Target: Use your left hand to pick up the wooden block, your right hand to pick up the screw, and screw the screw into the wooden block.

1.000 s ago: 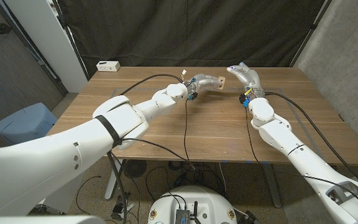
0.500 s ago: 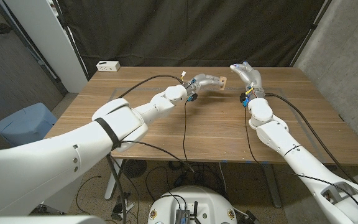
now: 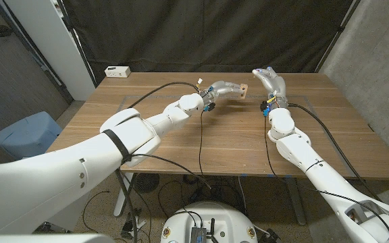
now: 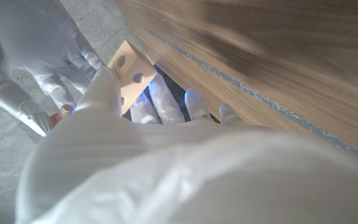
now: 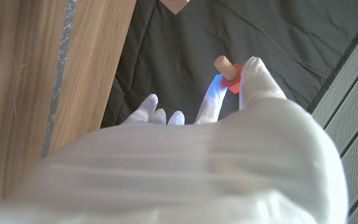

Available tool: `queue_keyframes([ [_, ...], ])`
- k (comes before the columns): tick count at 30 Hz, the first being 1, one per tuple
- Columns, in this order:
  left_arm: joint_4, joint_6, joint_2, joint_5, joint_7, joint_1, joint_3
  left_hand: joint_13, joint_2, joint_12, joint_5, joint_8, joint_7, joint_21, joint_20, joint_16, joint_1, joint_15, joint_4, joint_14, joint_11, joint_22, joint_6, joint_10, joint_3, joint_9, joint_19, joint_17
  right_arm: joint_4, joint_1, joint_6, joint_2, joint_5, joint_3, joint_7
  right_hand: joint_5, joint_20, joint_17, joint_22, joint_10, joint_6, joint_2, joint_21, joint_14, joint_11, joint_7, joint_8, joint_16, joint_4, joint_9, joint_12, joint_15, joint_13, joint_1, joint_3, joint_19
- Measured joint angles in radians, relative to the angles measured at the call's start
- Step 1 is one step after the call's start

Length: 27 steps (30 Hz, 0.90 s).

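Wooden block (image 4: 127,70): pale, flat-faced piece with round holes bored in its broad face; light tan, square-cornered. Gripped by the left hand (image 3: 223,90), whose fingers (image 4: 164,102) wrap behind it while the thumb lies across its face. In the head view the block (image 3: 244,90) projects from the fingertips, held up off the table (image 3: 235,138) over the far half, its end pointing toward the right hand (image 3: 267,79).

Screw (image 5: 223,64): short threaded wooden shank, tan, with a red head or collar at its base. Pinched by the right hand (image 5: 229,124) between thumb and a fingertip, threaded end pointing away from the palm; the remaining fingers (image 5: 148,109) are loosely curled beside it. In the left wrist view the screw's tip (image 4: 65,110) appears among the right hand's fingers, just beside the block's edge.

Relation: block and screw near each other, apart, both raised above the tabletop between the two hands. A corner of the block (image 5: 176,5) shows in the right wrist view, beyond the screw's tip.

White box (image 3: 117,71): on the table's far left corner, well apart from both hands.
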Motion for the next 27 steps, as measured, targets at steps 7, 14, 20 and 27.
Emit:
queue_keyframes([
  [7,-0.001,-0.025,0.002,0.007,0.0,0.004,-0.003,-0.002,0.004,0.0,0.0,0.0,-0.002,0.0,0.0,0.0,-0.004,0.0,-0.001,0.0,0.002,0.0,-0.002,-0.002,-0.001,0.0,0.0,0.0,0.015,-0.004,0.026,0.024,-0.008,0.0,-0.019,0.0,0.0,0.0,0.0,0.0,0.0,0.0,0.0,0.0,0.0,0.0,0.004,0.0,0.0,0.0,0.0,0.0,0.0,0.0,0.0,0.0],
  [14,-0.003,-0.044,0.003,0.009,0.0,0.008,-0.007,-0.002,0.004,0.0,-0.001,0.0,-0.002,0.0,0.0,0.0,-0.004,0.0,-0.002,0.0,0.005,0.0,-0.002,-0.005,-0.002,0.0,0.0,0.0,0.036,-0.002,0.052,0.047,-0.023,-0.004,-0.038,0.0,0.0,0.0,0.0,0.0,0.0,0.0,0.0,0.0,0.0,0.0,0.004,0.0,0.0,0.001,0.0,0.0,0.0,0.0,0.0,0.0],
  [20,-0.004,-0.052,0.004,0.01,-0.002,0.011,-0.011,-0.002,0.006,0.0,-0.002,0.0,-0.002,0.0,0.0,0.0,-0.007,0.0,0.0,0.0,0.005,0.0,-0.002,-0.005,0.0,-0.001,0.0,0.0,0.046,0.002,0.066,0.06,-0.037,-0.009,-0.052,0.0,0.0,0.0,0.0,0.0,0.0,0.0,0.0,0.0,0.0,0.0,0.004,0.0,0.0,0.001,0.0,0.0,0.0,0.0,0.0,0.0],
  [27,-0.005,-0.066,0.006,0.012,-0.006,0.014,-0.015,-0.001,0.006,0.0,-0.002,0.0,-0.004,0.0,-0.005,0.0,-0.007,0.004,0.0,-0.004,0.005,0.0,-0.004,-0.005,0.0,-0.001,-0.005,0.0,0.064,0.008,0.075,0.079,-0.049,-0.02,-0.064,0.0,0.0,0.0,0.0,-0.004,0.0,0.004,0.0,0.0,-0.004,0.0,0.004,0.0,-0.001,0.001,0.0,0.0,0.0,0.004,-0.001,0.0],
])
